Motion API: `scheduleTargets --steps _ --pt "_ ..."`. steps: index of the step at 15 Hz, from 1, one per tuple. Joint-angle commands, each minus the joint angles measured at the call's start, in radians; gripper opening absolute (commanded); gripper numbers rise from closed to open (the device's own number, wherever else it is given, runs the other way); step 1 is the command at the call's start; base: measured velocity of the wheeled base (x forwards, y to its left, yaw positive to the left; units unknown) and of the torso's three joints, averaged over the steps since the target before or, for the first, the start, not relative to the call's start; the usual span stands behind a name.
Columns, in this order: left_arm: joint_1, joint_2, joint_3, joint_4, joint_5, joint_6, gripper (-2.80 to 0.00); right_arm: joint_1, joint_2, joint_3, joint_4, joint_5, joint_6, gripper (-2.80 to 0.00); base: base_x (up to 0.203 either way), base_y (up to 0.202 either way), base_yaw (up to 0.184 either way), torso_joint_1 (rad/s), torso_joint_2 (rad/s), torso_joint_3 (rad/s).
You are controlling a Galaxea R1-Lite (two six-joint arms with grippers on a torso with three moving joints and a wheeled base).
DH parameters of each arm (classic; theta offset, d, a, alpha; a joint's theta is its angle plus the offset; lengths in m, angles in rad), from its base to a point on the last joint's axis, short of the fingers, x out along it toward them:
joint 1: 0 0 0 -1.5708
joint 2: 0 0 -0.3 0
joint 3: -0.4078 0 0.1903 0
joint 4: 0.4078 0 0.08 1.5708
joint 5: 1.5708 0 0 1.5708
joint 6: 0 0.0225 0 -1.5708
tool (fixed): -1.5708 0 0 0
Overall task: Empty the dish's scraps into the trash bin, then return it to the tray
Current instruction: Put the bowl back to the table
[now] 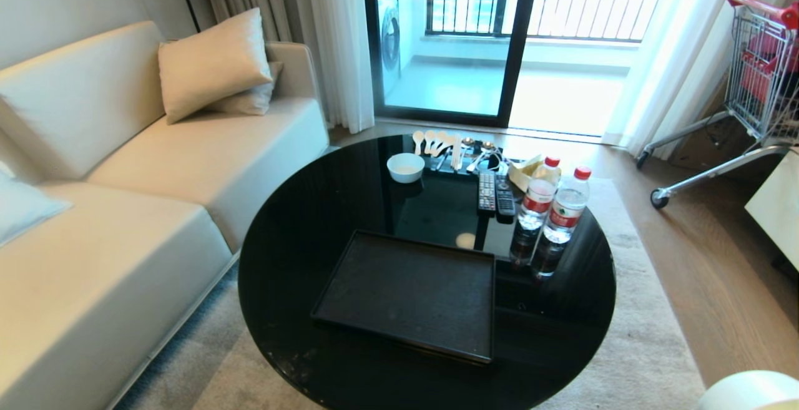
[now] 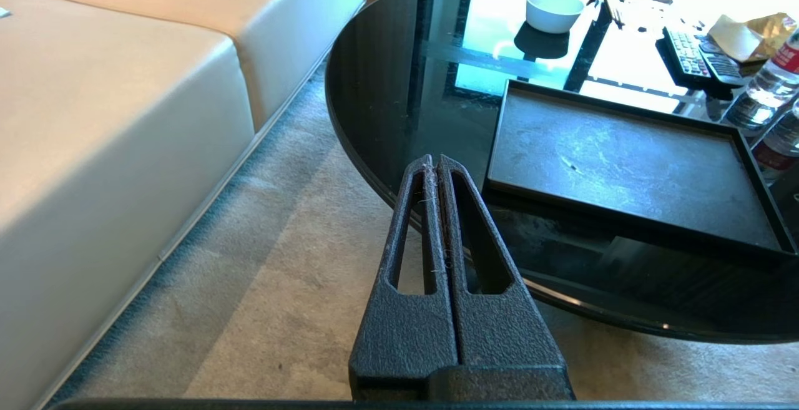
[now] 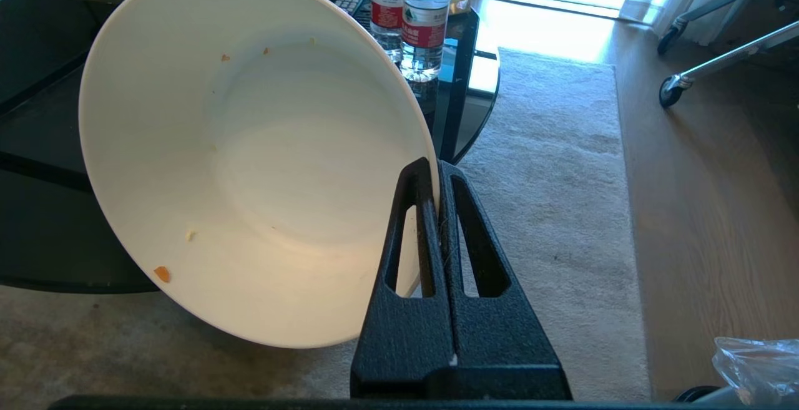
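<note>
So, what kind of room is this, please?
Most likely a home living room: a cream sofa with cushions beside a round black glass coffee table, TV remotes on the table, and a sliding glass door to a balcony.

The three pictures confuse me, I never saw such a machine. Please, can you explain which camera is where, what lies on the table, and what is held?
One robot with two arms took them. The wide picture is from its head; the others are from cameras on each wrist, behind the black fingers. On the round black table lie an empty black tray, a small white bowl, spoons, two remotes and two water bottles. The right hand is shut on the rim of the dish, tilted beside the table with only a few scraps left. The left hand is shut and empty.
</note>
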Motion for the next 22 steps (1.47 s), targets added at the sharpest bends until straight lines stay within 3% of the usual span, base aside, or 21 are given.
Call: scheduleTargets --steps 1,6,10,18,22 --pt "0.000 0.000 0.000 0.000 0.001 -0.001 -2.80 0.000 0.001 0.000 0.000 0.001 0.004 -2.80 0.000 0.000 0.000 0.000 0.00 0.000" --pt "0.000 0.000 0.000 0.000 0.001 -0.001 -2.80 0.001 0.001 -0.010 0.006 0.006 -0.028 -2.80 0.000 0.000 0.000 0.000 0.00 0.000" --pt "0.000 0.000 0.000 0.000 0.001 -0.001 -2.80 0.003 0.094 -0.124 0.036 0.112 -0.069 -2.80 0.000 0.000 0.000 0.000 0.00 0.000" --pt "0.000 0.000 0.000 0.000 0.001 -0.001 -2.80 0.003 0.687 -0.436 0.051 0.156 -0.135 -2.80 0.000 0.000 0.000 0.000 0.00 0.000" --pt "0.000 0.000 0.000 0.000 0.001 -0.001 -2.80 0.006 0.990 -0.573 -0.003 0.157 -0.160 -2.80 0.000 0.000 0.000 0.000 0.00 0.000"
